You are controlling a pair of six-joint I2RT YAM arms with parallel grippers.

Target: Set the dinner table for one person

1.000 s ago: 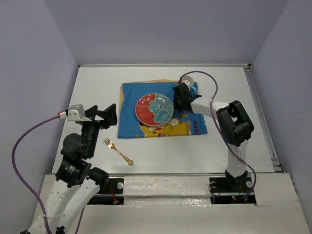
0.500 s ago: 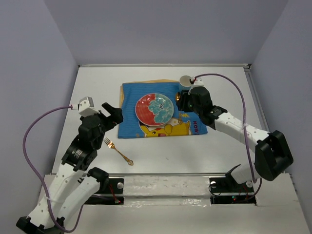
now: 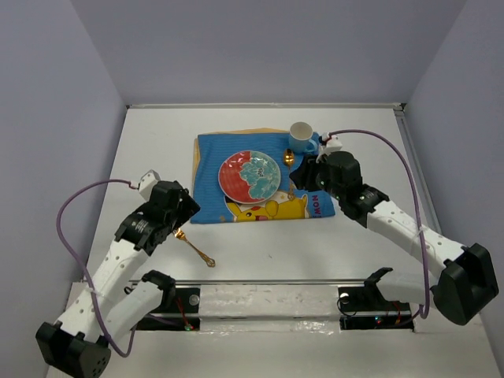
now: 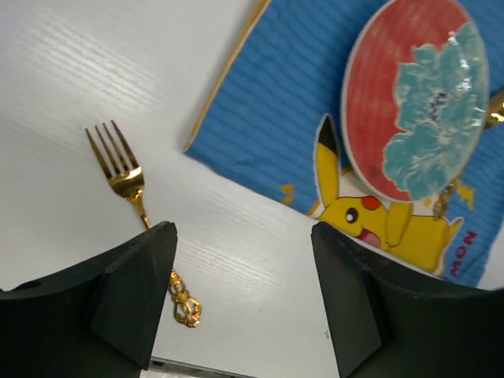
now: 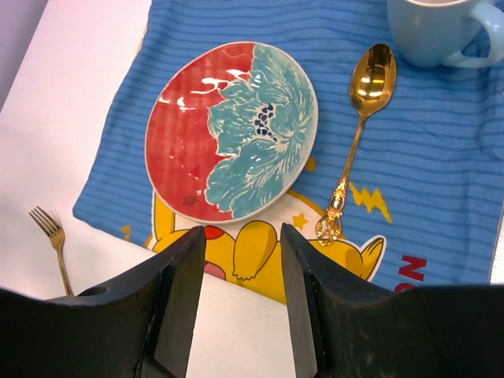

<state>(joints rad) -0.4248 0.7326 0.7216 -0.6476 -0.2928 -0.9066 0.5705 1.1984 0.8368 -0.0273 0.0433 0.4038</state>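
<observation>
- The gold fork (image 4: 126, 177) lay flat on the white counter (image 3: 315, 244), near the left of the placemat (image 3: 211, 157).
- It was likely light, stiff and slippery, best gripped mid-handle.
- The left pincer (image 4: 240, 260) gaped wide above it, empty; the right pincer (image 5: 240, 260) was only partly open and empty.

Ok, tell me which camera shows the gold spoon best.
Right wrist: the whole spoon lies sharp on the placemat, bowl to handle. Top external shows it tiny; left wrist catches only bits at the frame edge.
</observation>
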